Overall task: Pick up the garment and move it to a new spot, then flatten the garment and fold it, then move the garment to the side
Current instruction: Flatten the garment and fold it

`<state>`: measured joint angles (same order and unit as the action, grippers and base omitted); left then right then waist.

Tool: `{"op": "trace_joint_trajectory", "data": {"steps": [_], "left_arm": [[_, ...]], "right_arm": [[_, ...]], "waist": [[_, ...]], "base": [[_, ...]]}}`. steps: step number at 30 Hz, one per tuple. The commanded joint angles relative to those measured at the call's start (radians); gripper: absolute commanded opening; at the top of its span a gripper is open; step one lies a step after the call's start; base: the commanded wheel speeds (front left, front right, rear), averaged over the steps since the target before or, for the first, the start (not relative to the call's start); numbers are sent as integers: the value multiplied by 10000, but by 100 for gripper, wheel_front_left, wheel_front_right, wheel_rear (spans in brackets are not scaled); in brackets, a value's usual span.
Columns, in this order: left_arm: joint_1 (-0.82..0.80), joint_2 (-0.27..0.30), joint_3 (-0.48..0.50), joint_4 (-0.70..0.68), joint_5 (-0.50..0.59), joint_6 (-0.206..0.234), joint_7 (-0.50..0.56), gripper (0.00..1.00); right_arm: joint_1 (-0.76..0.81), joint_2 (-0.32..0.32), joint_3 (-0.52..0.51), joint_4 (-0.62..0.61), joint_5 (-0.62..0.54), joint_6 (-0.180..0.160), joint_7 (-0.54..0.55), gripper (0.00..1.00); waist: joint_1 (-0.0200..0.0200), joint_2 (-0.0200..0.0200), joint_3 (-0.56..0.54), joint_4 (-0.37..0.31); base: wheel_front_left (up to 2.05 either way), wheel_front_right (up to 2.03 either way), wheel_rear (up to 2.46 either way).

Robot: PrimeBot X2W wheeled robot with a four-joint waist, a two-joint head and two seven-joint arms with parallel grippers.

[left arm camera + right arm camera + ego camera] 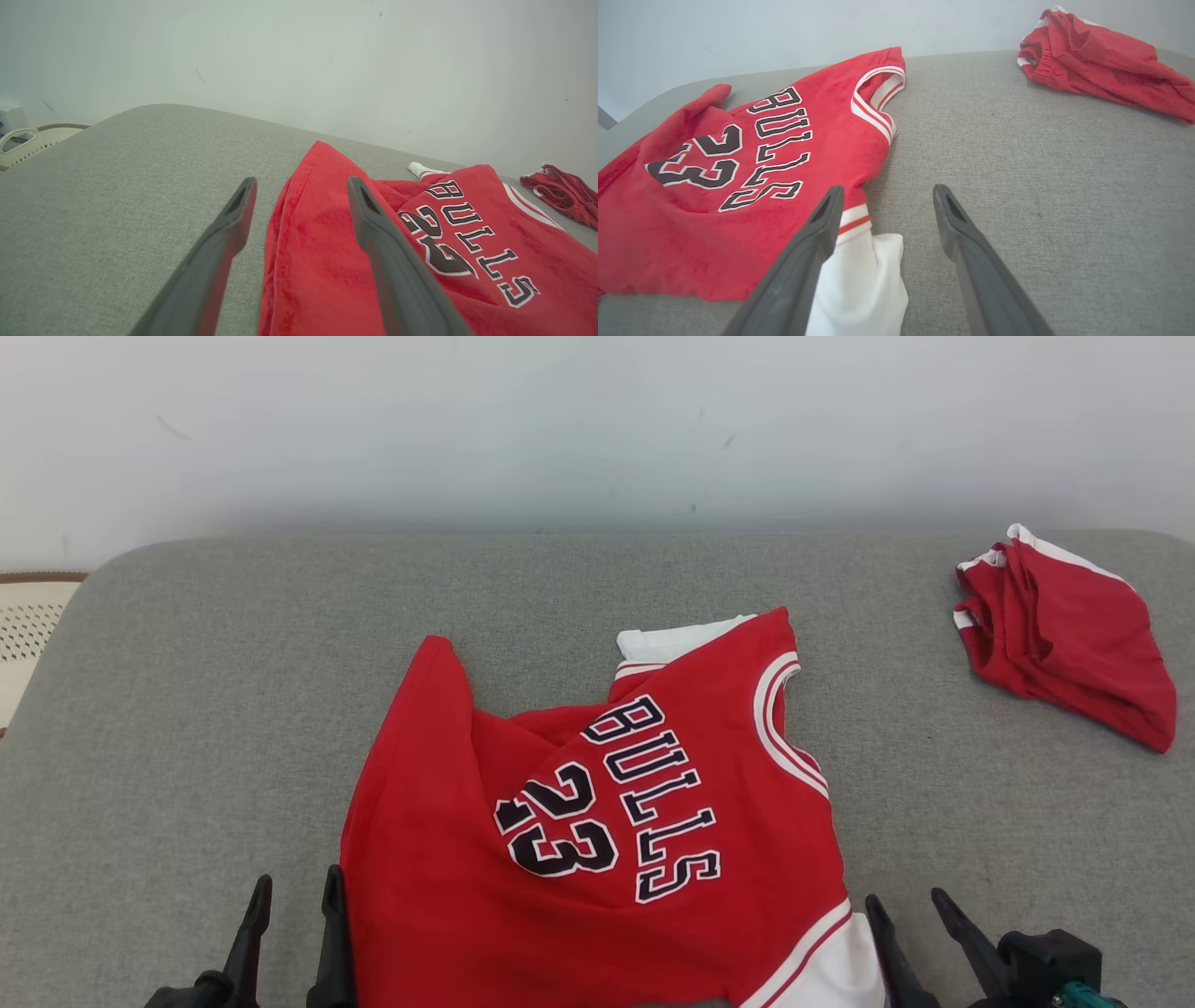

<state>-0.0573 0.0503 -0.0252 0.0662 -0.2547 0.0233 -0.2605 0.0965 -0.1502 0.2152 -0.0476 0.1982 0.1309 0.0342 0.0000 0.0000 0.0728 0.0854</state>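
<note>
While the red jersey [597, 821] is lying rumpled on the table [187, 709], I am hovering the left gripper [297, 896] and right gripper [906, 905], both released, at its near corners, planning even outward pulls.

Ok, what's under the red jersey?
The jersey lies on the grey cushion. Its far white sleeve pokes out from beneath; the near white sleeve lies clear at the right corner. The printed panel overlaps its own red fabric. Anything else beneath is covered.

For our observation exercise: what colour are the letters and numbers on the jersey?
Black with white outlines on the red jersey; clearest in the head view.
</note>
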Motion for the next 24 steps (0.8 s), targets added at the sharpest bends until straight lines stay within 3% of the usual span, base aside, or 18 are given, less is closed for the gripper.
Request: {"op": "trace_joint_trajectory", "data": {"steps": [1,7,24], "left_arm": [[162,6,8,14,-21,22,-33,100],[148,6,-8,20,-8,11,-33,100],[-137,6,-85,106,57,-106,-33,100]], "right_arm": [[-53,-117,-102,22,-17,-2,-55,100],[-985,-312,-51,853,479,-2,-172,100],[-4821,-403,1262,6494,1829,-1,-826,100]], "waist": [[0,0,-55,15],[0,0,-113,82],[0,0,132,876]], "base": [[0,0,0],[0,0,0],[0,0,0]]}}
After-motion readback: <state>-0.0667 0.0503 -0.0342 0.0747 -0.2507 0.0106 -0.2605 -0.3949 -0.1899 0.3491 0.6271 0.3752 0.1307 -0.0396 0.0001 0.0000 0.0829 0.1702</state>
